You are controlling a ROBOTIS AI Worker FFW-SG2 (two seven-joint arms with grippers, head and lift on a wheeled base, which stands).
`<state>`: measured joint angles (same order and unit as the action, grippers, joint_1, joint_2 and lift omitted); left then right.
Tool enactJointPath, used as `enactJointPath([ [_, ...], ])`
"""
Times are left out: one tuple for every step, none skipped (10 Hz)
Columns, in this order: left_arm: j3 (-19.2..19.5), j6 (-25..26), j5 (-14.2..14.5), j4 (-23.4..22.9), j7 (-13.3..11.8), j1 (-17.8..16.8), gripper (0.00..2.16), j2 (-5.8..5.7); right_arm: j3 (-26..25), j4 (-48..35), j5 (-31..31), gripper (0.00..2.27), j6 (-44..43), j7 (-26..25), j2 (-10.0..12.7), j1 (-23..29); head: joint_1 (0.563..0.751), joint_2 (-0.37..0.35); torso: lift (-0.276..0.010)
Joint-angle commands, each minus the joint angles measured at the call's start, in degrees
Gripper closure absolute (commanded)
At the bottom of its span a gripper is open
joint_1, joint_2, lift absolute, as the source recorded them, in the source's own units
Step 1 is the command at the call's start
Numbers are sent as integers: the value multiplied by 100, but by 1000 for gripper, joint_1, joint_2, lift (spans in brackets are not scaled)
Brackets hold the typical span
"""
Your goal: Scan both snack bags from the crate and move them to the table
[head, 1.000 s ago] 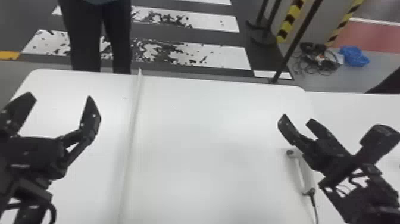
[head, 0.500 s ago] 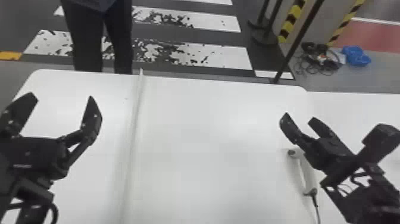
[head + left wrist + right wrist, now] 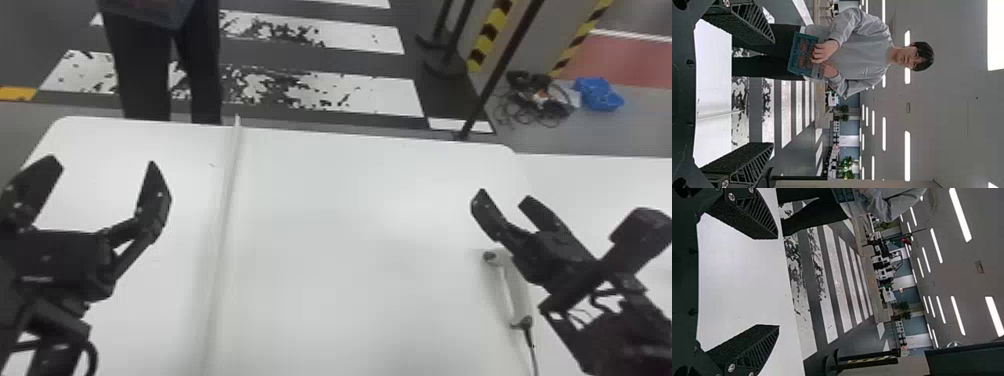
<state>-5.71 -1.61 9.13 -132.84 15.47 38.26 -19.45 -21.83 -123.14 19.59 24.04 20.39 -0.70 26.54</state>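
Observation:
My left gripper [image 3: 102,162] is open above the table's left part, with nothing between its fingers. At the right, my right gripper [image 3: 504,195] also stands open and holds nothing. Beside and partly under it, a white handheld scanner [image 3: 511,295] lies on the table. Beyond the far edge a person holds the crate [image 3: 167,15]. In the left wrist view the teal crate [image 3: 801,55] is in both hands, past my open left gripper [image 3: 773,93]; I cannot tell the snack bags inside it. The right wrist view has my right gripper [image 3: 778,282] and part of the crate [image 3: 843,194].
The white table [image 3: 340,240] spreads below both arms. A raised pale strip [image 3: 225,225] runs front to back along its left part. A cable [image 3: 533,350] trails from the scanner. Behind the table stand dark posts [image 3: 500,70], with cables and a blue item on the floor.
The crate in the person's hands has come into the head view at the upper left. Both of my arms have kept still, grippers open.

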Motion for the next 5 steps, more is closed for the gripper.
enactJointPath([
  [9,-53,10,-5,0,-2,66,-6,-6,-8,1,120,0,0,0,0,695,-142,-87],
  [26,-53,10,-5,0,6,66,-6,-14,-8,1,120,-52,0,0,0,695,-143,-87],
  [44,-53,62,13,-35,6,66,-6,-14,-8,1,120,-87,0,9,-9,695,-143,-87],
  [70,-71,89,39,-61,6,66,-6,-14,0,1,120,-175,9,0,-17,695,-143,-87],
  [79,-141,106,48,-79,6,66,-15,-6,18,1,120,-175,9,0,-44,695,-142,-87],
])
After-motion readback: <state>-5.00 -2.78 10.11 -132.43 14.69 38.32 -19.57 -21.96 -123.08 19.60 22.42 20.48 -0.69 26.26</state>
